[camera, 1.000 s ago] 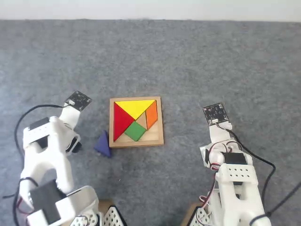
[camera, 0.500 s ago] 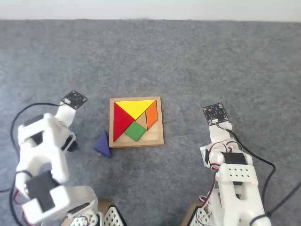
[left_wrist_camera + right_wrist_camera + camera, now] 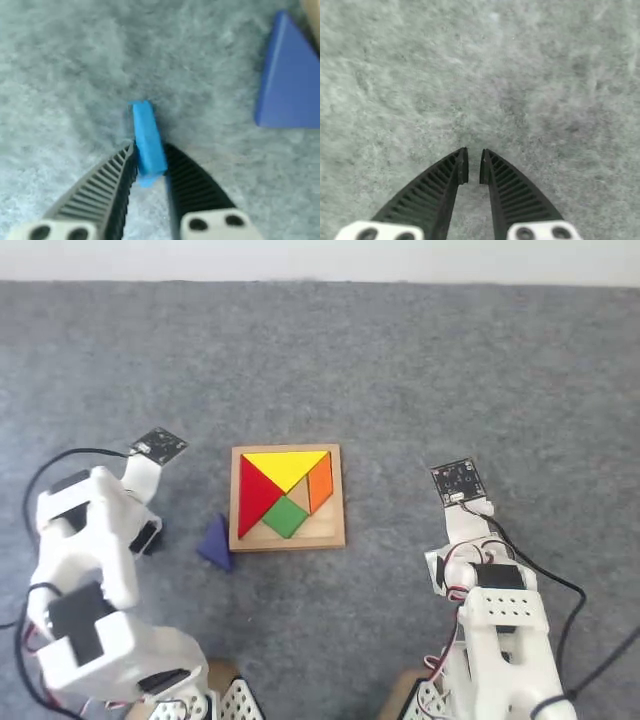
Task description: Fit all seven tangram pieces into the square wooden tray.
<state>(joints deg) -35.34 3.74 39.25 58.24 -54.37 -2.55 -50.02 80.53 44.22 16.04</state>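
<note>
Left gripper (image 3: 149, 152) grips a light-blue piece (image 3: 145, 127) edge-on — next, carry it right into the tray (image 3: 290, 543). Right gripper (image 3: 471, 167) — clenched, empty.

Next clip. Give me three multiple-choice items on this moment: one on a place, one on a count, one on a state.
1. Where does the dark blue triangle lie?
A) in the tray
B) stacked on another piece
C) on the carpet beside the tray

2. How many pieces lie in the tray?
A) two
B) four
C) seven

3. The left end effector is:
A) shut on a light blue piece
B) open and empty
C) shut on nothing

Answers:
1 C: it rests on the carpet, off the tray's side.
2 B: yellow piece, red piece, orange piece, green piece.
3 A: the left wrist view shows both fingers clamping it.
</note>
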